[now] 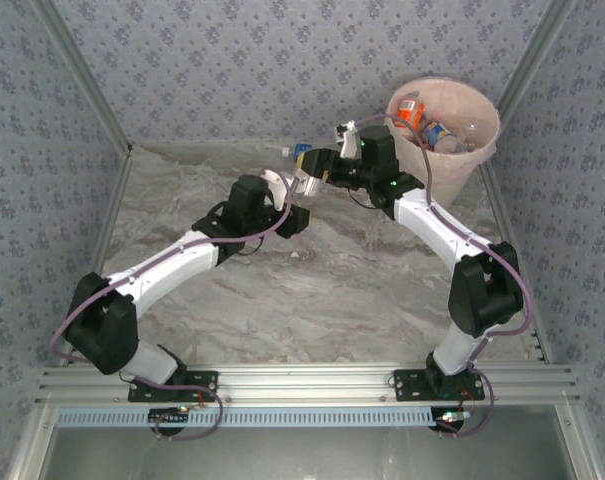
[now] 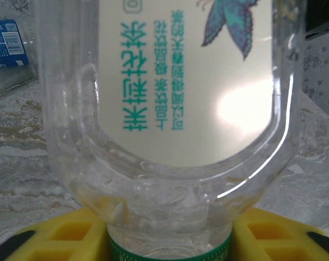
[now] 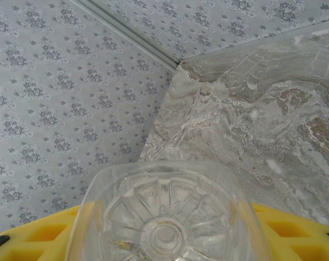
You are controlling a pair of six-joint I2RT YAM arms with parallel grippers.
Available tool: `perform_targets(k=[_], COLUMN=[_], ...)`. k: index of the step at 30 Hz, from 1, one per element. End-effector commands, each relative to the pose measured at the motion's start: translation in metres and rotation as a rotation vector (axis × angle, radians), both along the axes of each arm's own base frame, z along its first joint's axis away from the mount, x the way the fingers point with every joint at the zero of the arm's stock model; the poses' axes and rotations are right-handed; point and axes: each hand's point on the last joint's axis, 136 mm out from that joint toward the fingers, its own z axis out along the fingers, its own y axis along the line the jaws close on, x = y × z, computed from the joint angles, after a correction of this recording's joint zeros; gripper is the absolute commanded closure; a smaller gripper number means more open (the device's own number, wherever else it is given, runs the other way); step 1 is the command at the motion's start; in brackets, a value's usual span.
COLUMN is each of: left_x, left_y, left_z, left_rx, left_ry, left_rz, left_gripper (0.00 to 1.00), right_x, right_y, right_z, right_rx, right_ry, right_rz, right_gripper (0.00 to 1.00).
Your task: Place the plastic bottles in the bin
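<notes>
Your left gripper (image 2: 169, 247) has its yellow foam pads (image 2: 66, 239) on either side of the green cap (image 2: 169, 253) of a small clear plastic bottle with a cream label printed in teal lettering (image 2: 169, 109). The pads lie right against the cap, but you cannot tell whether they squeeze it or merely stand beside it. The body of this cream-label bottle reaches straight out past those fingertips, its shoulders just beyond the pads.

Your right gripper (image 3: 167, 239) takes the bottle at the other end. Its yellow fingers (image 3: 295, 228) pinch the clear walls, one on each flank, and the ribbed round base (image 3: 167, 220) faces back toward the wrist.

From above, the two grippers point at each other tip to tip over the grey-veined marble table (image 3: 251, 109), with the cream-label bottle (image 1: 304, 186) bridging the gap between them.

A second small clear bottle, the blue-label bottle (image 1: 302, 152), lies on the table just beyond the right fingers, apart from them. From the left fingers it sits ahead and off to the left.

The tall round cream bin with its thin pale-pink liner (image 1: 485, 135) stands to the right of the right fingertips, behind that wrist and well apart from both pairs of fingers. Inside lie an orange-label bottle (image 1: 410, 108) and another blue-labelled one (image 1: 438, 136).
</notes>
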Motion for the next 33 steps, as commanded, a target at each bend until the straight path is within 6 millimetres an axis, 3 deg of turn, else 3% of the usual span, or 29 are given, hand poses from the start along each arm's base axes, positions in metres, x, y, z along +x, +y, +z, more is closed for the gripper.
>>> perform_targets(k=[1, 4, 7, 13, 18, 25, 33], left_x=[0.005, 0.002, -0.001, -0.002, -0.003, 0.010, 0.025], left_y=[-0.004, -0.006, -0.006, 0.000, 0.016, 0.079, 0.153], left_z=[0.022, 0.029, 0.036, 0.050, 0.066, 0.078, 0.042], left_rx=[-0.032, -0.049, -0.069, -0.113, -0.154, -0.217, -0.226], left_ry=[-0.041, -0.049, -0.073, -0.113, -0.164, -0.209, -0.076], left_rz=[-0.001, -0.015, -0.030, -0.004, 0.069, 0.328, 0.637], left_gripper=[0.40, 0.22, 0.14, 0.03, 0.02, 0.02, 0.02], right_x=[-0.003, -0.002, -0.005, -0.008, -0.012, -0.011, -0.012], right_y=[-0.009, -0.016, -0.021, -0.034, -0.053, -0.093, -0.140], right_z=[0.012, 0.013, 0.016, 0.023, 0.030, 0.048, 0.086], right_rx=[-0.028, -0.044, -0.047, -0.070, -0.132, -0.216, -0.309], right_ry=[-0.035, -0.039, -0.031, -0.058, -0.087, -0.143, -0.243], right_rz=[-0.014, -0.036, -0.038, -0.047, -0.082, -0.179, -0.299], right_gripper=[0.53, 0.54, 0.54, 0.55, 0.55, 0.54, 0.54])
